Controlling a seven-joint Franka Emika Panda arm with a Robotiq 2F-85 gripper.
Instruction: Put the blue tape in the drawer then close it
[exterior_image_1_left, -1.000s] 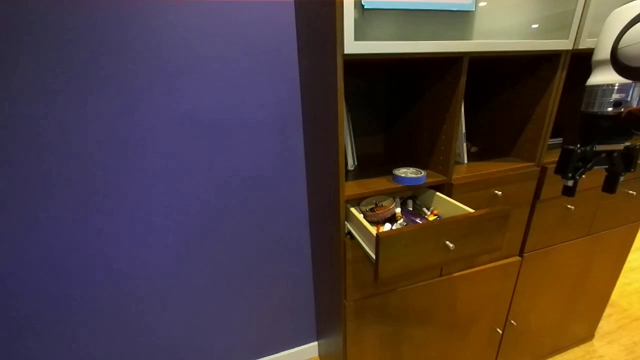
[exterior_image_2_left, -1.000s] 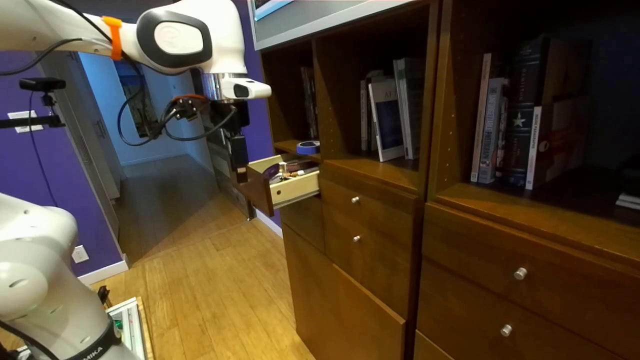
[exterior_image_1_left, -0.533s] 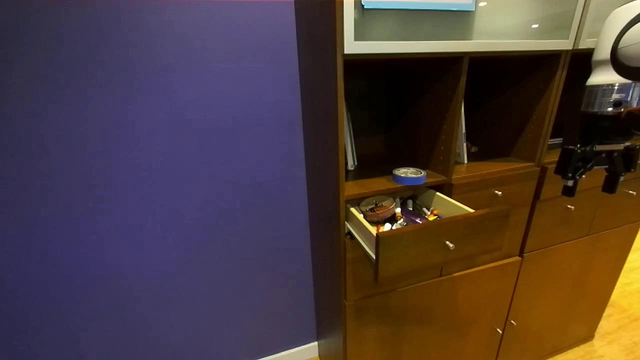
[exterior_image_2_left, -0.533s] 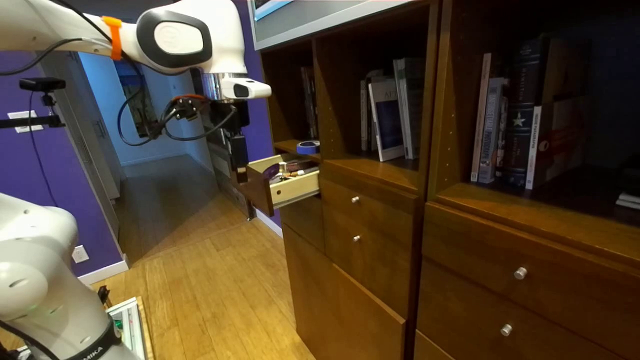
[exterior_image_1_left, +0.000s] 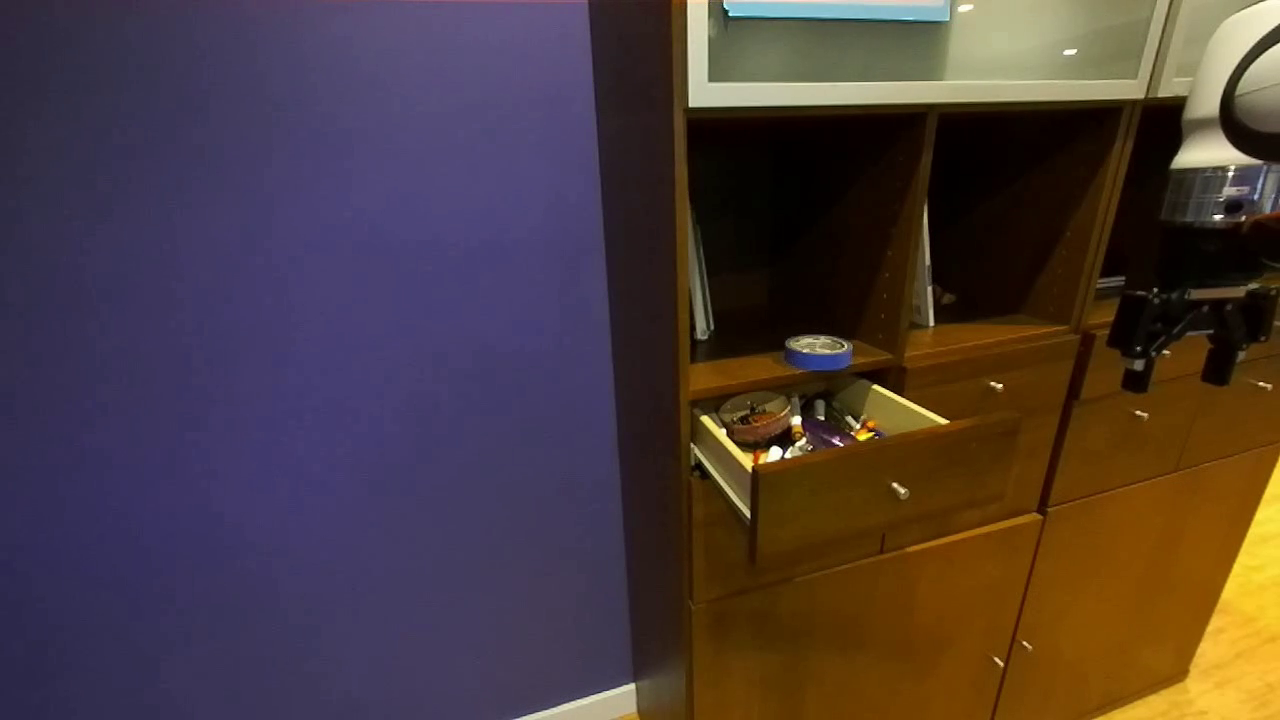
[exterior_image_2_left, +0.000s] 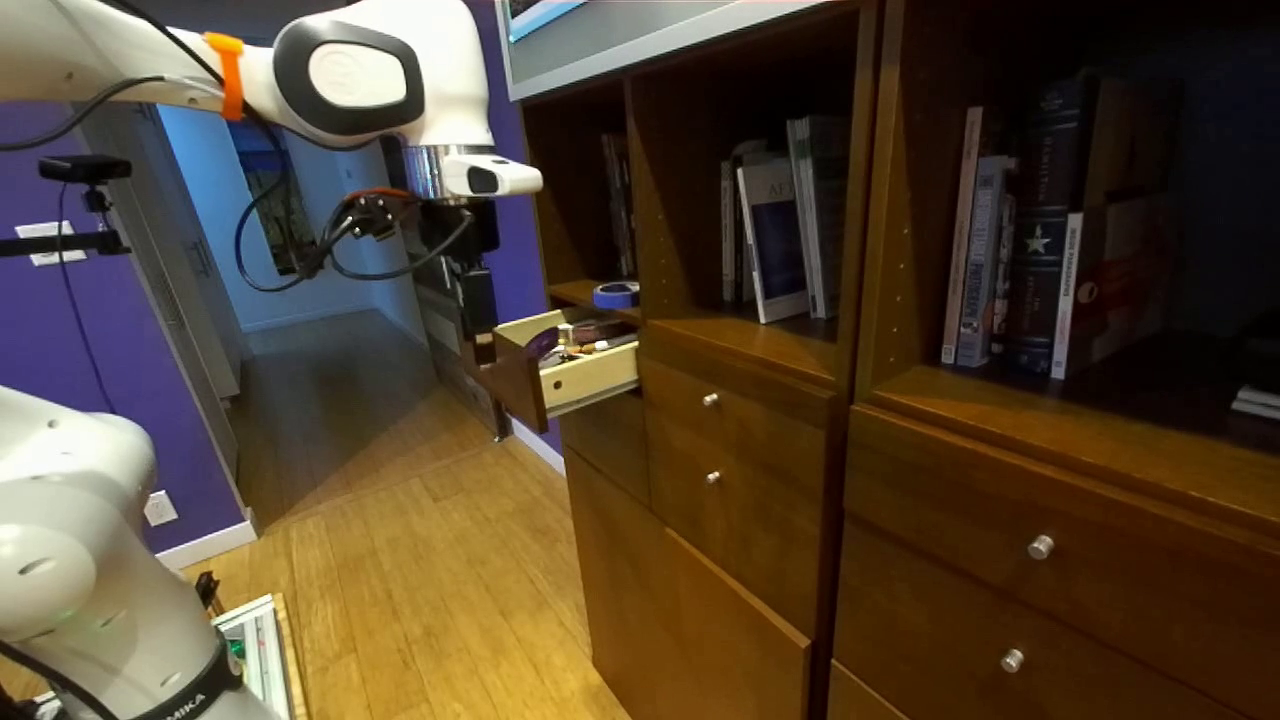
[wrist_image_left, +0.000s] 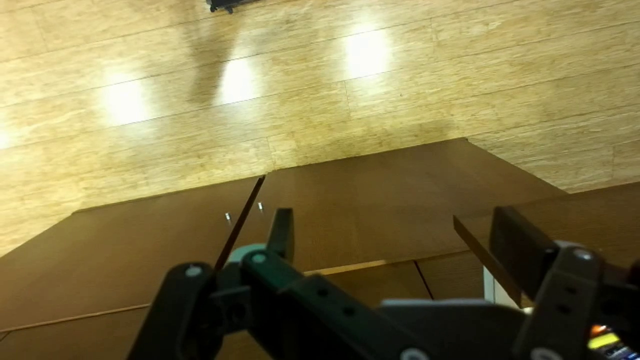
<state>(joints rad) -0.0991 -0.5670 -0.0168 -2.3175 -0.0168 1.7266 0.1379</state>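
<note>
The blue tape (exterior_image_1_left: 818, 363) is a small ring lying flat on the shelf ledge just above the open drawer; it also shows in an exterior view (exterior_image_2_left: 616, 296). The drawer (exterior_image_1_left: 840, 505) is pulled out, with a brown front on which one pale knob shows. Its pale side wall shows in an exterior view (exterior_image_2_left: 590, 380), and its front's edge shows at the right of the wrist view (wrist_image_left: 482, 252). My gripper (exterior_image_1_left: 1178, 374) is open and empty, pointing down, out in front of the cabinet and apart from the tape. Its spread fingers (wrist_image_left: 395, 220) frame cabinet doors. The tape is out of the wrist view.
The drawer holds a round container (exterior_image_1_left: 757, 420), pens and a purple item. Books (exterior_image_2_left: 775, 235) stand in the neighbouring shelf bay, divided off by an upright panel. Closed drawers (exterior_image_2_left: 740, 440) lie beside the open one. A glass-front cabinet door (exterior_image_1_left: 930, 55) is above.
My gripper has shifted only very slightly. The tape and the open drawer have not moved.
</note>
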